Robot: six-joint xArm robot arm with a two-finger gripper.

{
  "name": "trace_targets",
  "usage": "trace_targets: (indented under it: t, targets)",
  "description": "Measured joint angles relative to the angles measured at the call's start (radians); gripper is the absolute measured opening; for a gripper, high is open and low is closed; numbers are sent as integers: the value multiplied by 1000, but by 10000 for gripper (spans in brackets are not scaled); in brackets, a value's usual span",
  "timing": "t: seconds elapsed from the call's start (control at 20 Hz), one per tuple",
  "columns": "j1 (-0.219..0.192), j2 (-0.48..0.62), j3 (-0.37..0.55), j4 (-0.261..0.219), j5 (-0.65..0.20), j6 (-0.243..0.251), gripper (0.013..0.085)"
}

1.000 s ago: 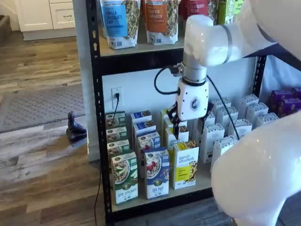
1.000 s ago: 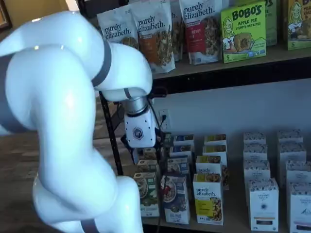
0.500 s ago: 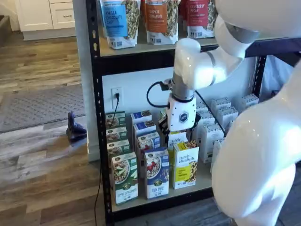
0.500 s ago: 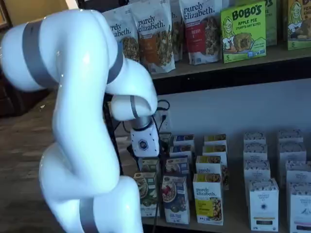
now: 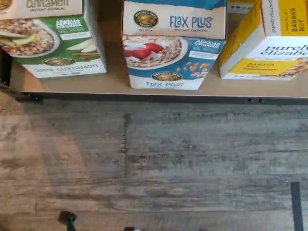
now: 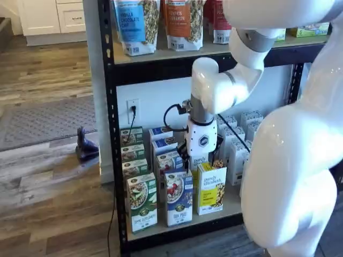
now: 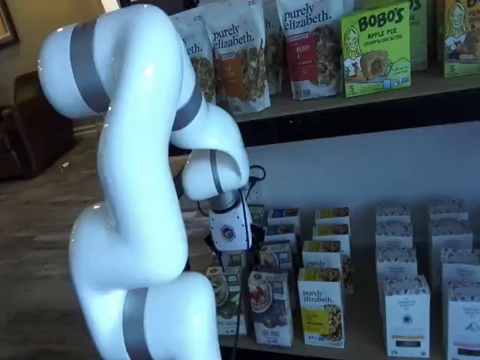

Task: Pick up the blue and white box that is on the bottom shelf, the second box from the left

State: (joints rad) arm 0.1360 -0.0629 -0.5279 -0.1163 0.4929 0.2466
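Observation:
The blue and white box [image 5: 173, 48], marked Flax Plus with a bowl of red berries, stands at the front of the bottom shelf [image 5: 115, 83]. It shows in both shelf views [image 6: 178, 198] [image 7: 270, 307], front carton of its row. My gripper [image 6: 201, 156] hangs in front of the shelf, over the floor. It also shows in a shelf view [image 7: 232, 260]. Its fingers are open. Nothing is seen in it.
A green-and-white carton [image 6: 142, 202] stands left of the blue one, a yellow purely elizabeth carton [image 6: 211, 187] right of it. White cartons [image 7: 407, 315] fill the shelf further right. Granola bags [image 6: 182, 21] stand on the upper board. Wood floor [image 5: 154, 163] lies below the rail.
The arm has swung left and lower along the bottom shelf. The gripper went lower in front of the front cartons, off the shelf's edge.

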Motion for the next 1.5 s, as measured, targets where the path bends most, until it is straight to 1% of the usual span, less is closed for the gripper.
trace_targets:
  t: [0.05,0.2,0.35,0.5,0.55,0.65,0.8,0.85,0.95,1.1,1.25,1.35,1.5]
  targets:
    - [0,13,-6,-4,-8,3,850]
    - [-1,59,-26,28,-38,-25,850]
    - [2,113,-55,45,-51,-37,850]
    - [5,171,-83,107,-83,-90,850]
    - [6,197,-98,108,-89,-90,850]
    - [4,251,-133,72,-99,-59,850]
    - [-3,323,-181,31,-119,-29,850]
    - [-6,342,-194,25,-124,-26,850]
    - [-14,389,-227,34,-139,-42,850]
    - [-23,454,-278,42,-138,-59,850]
    - [-30,520,-325,73,-146,-95,850]
    - [-34,559,-355,79,-155,-104,850]
    - [-41,606,-395,75,-166,-107,850]
